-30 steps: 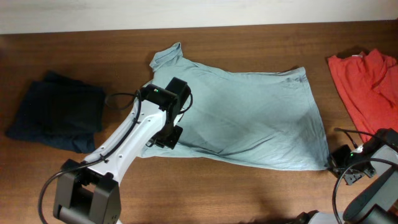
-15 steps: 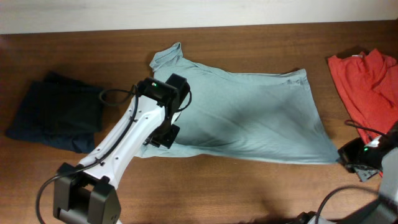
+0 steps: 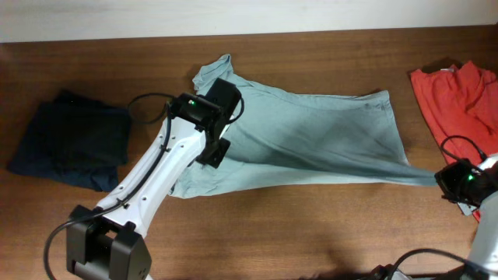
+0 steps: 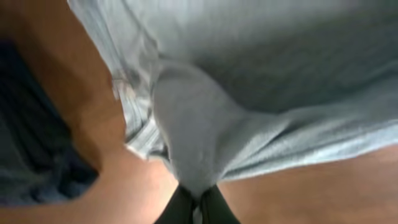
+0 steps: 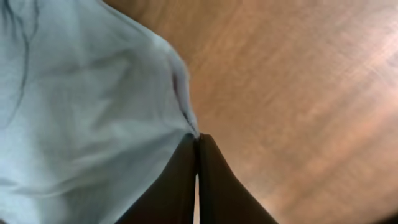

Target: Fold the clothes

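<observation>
Clothes (image 3: 327, 132): thin, soft cloth; pale blue-green, creased

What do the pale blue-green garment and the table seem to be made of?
The pale blue-green garment looks like thin, soft cloth, perhaps knit jersey, matte: it wrinkles and pulls into long folds. The table looks like brown wood or wood-look laminate with a slight sheen: streaky grain shows, but solid wood or veneer cannot be told.
</observation>
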Tool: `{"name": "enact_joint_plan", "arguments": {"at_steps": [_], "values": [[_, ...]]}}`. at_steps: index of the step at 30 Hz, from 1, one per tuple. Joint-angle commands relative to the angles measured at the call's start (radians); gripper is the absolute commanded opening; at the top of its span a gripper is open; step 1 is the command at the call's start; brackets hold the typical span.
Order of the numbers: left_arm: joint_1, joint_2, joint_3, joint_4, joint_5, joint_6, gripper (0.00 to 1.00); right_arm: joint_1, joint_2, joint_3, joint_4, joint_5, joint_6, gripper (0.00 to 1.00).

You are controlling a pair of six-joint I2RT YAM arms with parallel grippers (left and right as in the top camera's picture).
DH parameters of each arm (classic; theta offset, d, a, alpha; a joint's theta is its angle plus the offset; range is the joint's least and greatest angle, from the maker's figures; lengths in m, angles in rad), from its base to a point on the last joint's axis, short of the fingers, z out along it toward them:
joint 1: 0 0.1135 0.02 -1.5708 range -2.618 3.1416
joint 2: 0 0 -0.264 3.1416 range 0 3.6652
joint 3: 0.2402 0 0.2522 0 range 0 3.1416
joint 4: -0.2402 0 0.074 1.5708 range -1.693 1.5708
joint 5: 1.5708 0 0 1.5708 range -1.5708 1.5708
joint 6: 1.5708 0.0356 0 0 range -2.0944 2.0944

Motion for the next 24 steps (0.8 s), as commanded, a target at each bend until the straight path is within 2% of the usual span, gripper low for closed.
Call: {"name": "enact_joint_plan", "arguments": {"at_steps": [1,7,15,24], "values": [[0.007,-0.008,0.018,0.04,-0.024,0.119,0.07,0.021,0.059,0.014,0.031,-0.05,0.006,0.04],[0.014,-0.008,0.018,0.064,-0.024,0.138,0.07,0.109,0.16,0.014,0.149,-0.113,0.005,0.04],[0.044,0.006,0.017,0.095,-0.024,0.145,0.08,0.218,0.2,0.014,0.3,-0.112,0.006,0.04],[0.056,0.091,0.017,0.133,-0.024,0.186,0.08,0.244,0.275,0.014,0.386,-0.093,0.017,0.05]]}}
